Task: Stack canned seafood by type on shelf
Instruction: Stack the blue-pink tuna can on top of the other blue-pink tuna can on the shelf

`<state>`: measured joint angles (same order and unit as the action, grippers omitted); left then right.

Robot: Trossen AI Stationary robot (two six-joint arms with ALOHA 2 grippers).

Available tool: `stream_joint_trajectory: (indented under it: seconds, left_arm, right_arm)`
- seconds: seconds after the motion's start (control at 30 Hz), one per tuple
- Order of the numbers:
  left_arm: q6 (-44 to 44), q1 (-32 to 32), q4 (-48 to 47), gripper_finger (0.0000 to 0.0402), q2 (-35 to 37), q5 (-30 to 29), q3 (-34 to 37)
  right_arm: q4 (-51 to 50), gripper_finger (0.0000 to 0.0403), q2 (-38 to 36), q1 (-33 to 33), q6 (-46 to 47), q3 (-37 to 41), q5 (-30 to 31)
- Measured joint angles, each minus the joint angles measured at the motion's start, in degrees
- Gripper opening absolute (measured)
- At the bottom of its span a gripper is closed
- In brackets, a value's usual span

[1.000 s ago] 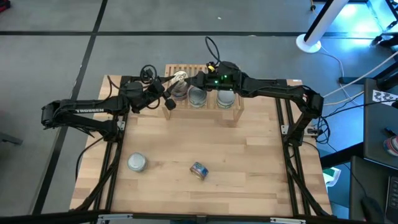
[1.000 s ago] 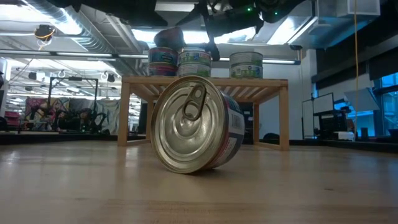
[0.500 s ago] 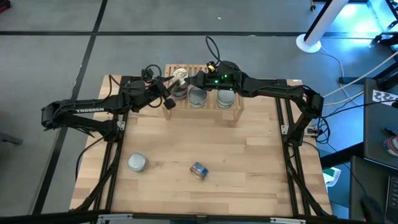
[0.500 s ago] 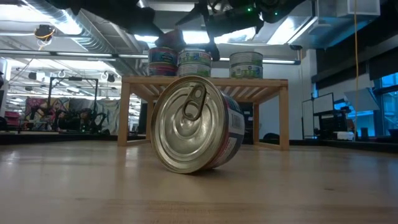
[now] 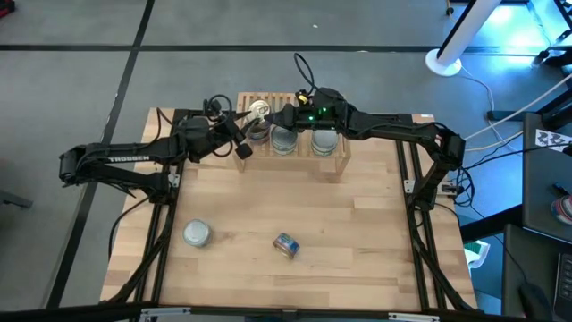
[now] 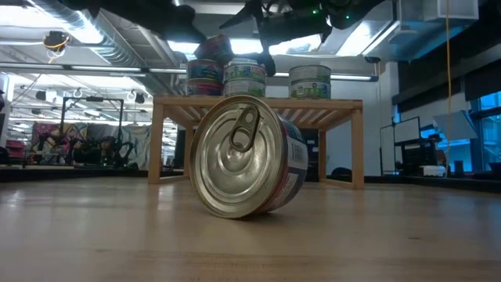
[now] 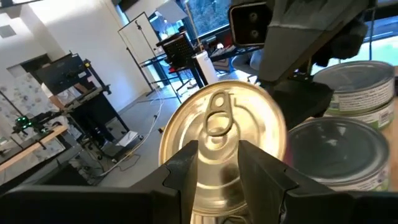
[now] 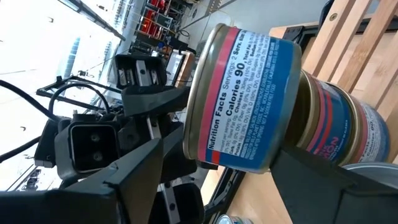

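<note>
A blue-and-red labelled tin [image 8: 249,99] hangs tilted over another blue-red tin [image 8: 339,146] on the light-wood shelf [image 5: 335,165]. Its silver pull-tab lid [image 7: 217,115] faces my left arm. My right gripper [image 8: 233,163] comes from the table's right and is shut on this tin [image 5: 259,109]. My left gripper [image 7: 219,155] comes from the left with its fingers a little apart, right in front of the lid. Two teal-green stacks [image 6: 245,78] [image 6: 310,81] stand on the slats beside the blue-red one [image 6: 205,77]. My right gripper pinches the tin across its height, one fingertip [image 8: 177,140] at the lid's rim and the other [image 8: 292,163] at its bottom edge. It holds only the side nearest the gripper. The fingers reach in level from the table's right. The tin is tilted; whether it touches the tin below I cannot tell. My left gripper has its fingertips [image 7: 186,163] in front of the lid's lower half [image 7: 219,171]; whether they touch it I cannot tell.
One silver-lidded tin [image 5: 197,234] stands upright near the table's near left. Another tin [image 5: 286,244] lies on its side in the near middle, its lid toward the low camera [image 6: 239,157]. Bare wood lies between these and the shelf.
The held tin has barely moved above the blue-red stack. My left gripper has crept a little toward the shelf.
</note>
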<state>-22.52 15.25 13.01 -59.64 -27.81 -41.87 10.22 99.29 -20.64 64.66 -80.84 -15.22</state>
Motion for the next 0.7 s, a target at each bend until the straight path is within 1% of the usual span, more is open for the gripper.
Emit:
stream_joint_trajectory:
  seconds: [0.17,0.43,0.7]
  left_arm:
    - [0.0,-0.7,0.0,0.0109,0.8,0.1,0.0]
    - [0.1,-0.7,0.1,0.0109,4.2,0.0,0.0]
    - [0.2,-0.7,-0.1,0.0109,5.7,0.0,0.0]
  right_arm:
    - [0.0,0.0285,0.0,0.0,0.0,0.0,0.0]
    - [0.0,0.0285,0.0,0.0,0.0,0.0,-1.2]
    - [0.3,0.0285,0.0,0.0,0.0,0.0,-4.2]
